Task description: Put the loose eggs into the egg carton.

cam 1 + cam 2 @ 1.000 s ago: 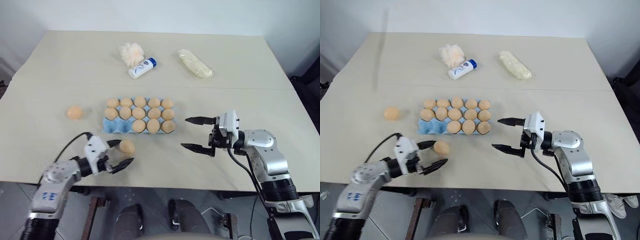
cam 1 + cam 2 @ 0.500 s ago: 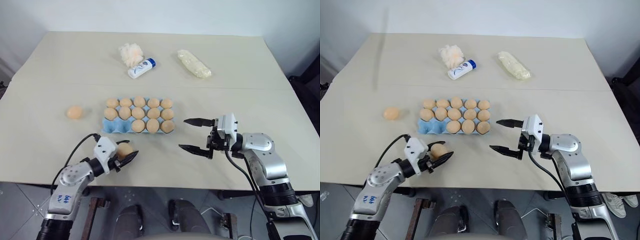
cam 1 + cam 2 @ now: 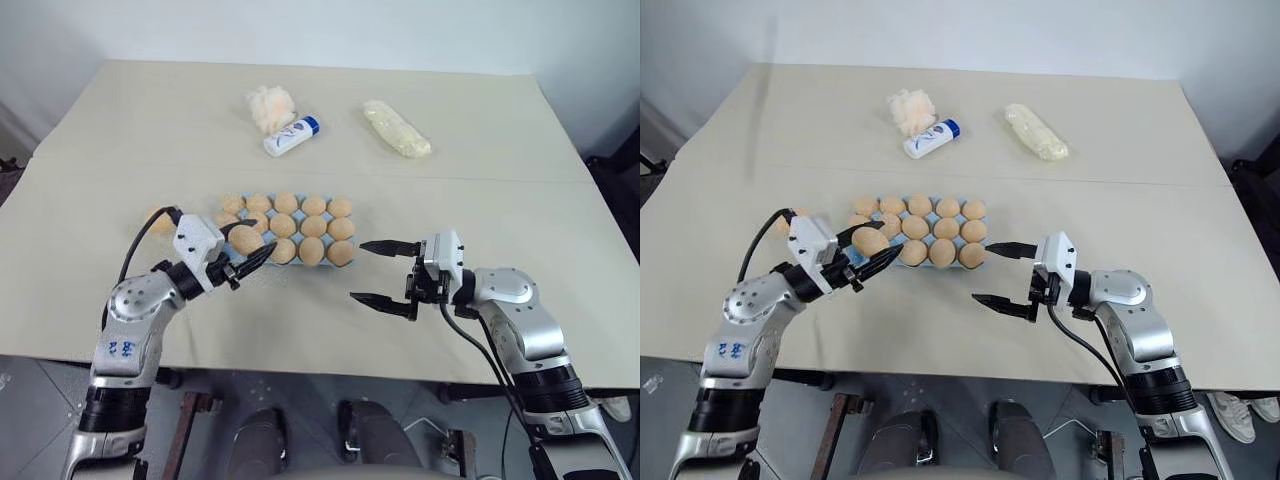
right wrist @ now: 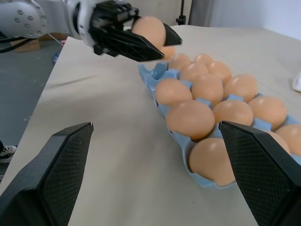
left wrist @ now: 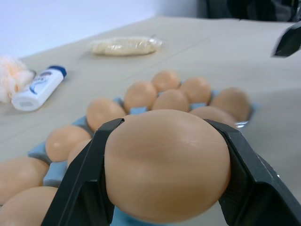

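Nearest, toward the lower right of the head view, the right gripper [image 3: 385,272] hangs over bare table [image 3: 300,320] with its two black fingers spread wide and nothing between them; it points toward the middle of the frame, just right of the egg carton [image 3: 262,266]. At lower left, the left gripper [image 3: 246,255] is pinching one egg [image 3: 244,239] between its fingers; in the left wrist view the two black fingers [image 5: 89,174] press against both sides of that egg, which is lifted off the table and sits at the carton's near left corner. A black cable [image 3: 145,235] loops up from that wrist.

Just beyond, the light blue egg carton lies in the middle of the frame, its cups mostly filled with tan eggs [image 3: 300,226]; the cups at the near left corner are hidden behind the gripper and held egg, so how many stand empty cannot be told. Another loose egg [image 3: 157,218] lies on the table left of the carton, partly hidden behind the left wrist.

Farther back, in the upper middle of the frame, a white bottle with a blue cap [image 3: 291,136] lies on its side, touching a fluffy cream-orange puff [image 3: 270,104]. To their right, well apart, lies a pale yellow wrapped bundle [image 3: 396,128].
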Robot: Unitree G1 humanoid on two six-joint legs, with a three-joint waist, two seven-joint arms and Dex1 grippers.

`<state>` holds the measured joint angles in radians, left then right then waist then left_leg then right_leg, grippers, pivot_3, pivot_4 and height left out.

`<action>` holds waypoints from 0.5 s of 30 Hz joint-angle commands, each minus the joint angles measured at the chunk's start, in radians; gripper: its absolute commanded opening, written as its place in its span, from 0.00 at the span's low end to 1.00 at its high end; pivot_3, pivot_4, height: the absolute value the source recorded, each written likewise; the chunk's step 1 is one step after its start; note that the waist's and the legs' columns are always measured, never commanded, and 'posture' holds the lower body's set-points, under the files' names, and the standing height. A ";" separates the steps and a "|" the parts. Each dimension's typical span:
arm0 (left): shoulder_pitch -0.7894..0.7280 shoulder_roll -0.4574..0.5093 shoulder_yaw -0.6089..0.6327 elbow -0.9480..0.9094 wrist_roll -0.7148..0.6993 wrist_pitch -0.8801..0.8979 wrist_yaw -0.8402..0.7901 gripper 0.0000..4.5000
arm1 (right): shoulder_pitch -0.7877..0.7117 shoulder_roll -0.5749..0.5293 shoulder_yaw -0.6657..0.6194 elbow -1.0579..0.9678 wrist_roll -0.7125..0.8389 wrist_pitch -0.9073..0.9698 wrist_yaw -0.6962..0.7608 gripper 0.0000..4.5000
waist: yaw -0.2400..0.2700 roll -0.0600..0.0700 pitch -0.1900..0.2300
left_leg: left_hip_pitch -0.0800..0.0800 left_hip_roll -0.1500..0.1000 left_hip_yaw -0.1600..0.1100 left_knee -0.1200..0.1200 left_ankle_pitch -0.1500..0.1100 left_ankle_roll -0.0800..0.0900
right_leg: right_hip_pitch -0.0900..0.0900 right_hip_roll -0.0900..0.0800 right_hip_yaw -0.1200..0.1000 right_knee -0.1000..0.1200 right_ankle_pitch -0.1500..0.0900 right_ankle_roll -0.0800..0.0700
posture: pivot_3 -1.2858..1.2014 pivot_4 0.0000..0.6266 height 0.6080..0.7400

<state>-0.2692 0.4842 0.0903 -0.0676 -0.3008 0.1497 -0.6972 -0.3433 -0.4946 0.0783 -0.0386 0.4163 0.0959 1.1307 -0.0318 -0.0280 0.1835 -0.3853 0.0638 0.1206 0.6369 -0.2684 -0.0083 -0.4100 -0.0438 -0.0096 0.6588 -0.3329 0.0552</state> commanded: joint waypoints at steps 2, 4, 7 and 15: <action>-0.055 0.014 -0.011 0.094 0.014 -0.056 -0.053 0.68 | -0.007 0.004 -0.003 -0.052 0.007 0.002 -0.016 1.00 | 0.003 0.000 0.000 | 0.000 0.000 0.000 0.000 0.000 0.000 | -0.001 0.000 0.000 0.000 0.000 0.000 | 0.52 0.24 1.00; -0.079 0.008 -0.017 0.126 0.013 -0.063 -0.068 0.80 | -0.001 0.006 -0.001 -0.060 0.007 0.001 -0.023 1.00 | 0.004 0.000 0.000 | -0.001 0.000 0.000 0.000 0.000 0.000 | -0.001 0.000 -0.001 0.000 0.000 0.000 | 0.52 0.24 1.00; -0.090 0.005 -0.014 0.144 0.018 -0.085 -0.073 0.99 | 0.007 0.010 0.003 -0.072 0.009 0.003 -0.033 1.00 | 0.004 0.000 0.000 | -0.001 0.000 0.000 0.001 0.000 0.000 | 0.000 0.000 0.000 0.000 0.000 0.000 | 0.52 0.24 1.00; 0.025 0.071 0.156 -0.036 -0.087 -0.055 -0.054 0.99 | 0.018 0.013 0.002 -0.074 0.014 0.002 -0.030 1.00 | -0.004 0.000 0.000 | -0.001 0.001 0.000 0.000 0.000 -0.001 | -0.001 0.001 0.000 0.001 0.000 0.000 | 0.52 0.24 1.00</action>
<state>-0.2513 0.5409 0.1977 -0.0456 -0.3543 0.0909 -0.7645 -0.3274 -0.4862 0.0837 -0.0810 0.4173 0.1092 1.0977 -0.0358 -0.0281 0.1836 -0.3856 0.0650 0.1203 0.6372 -0.2688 -0.0090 -0.4107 -0.0433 -0.0098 0.6595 -0.3328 0.0553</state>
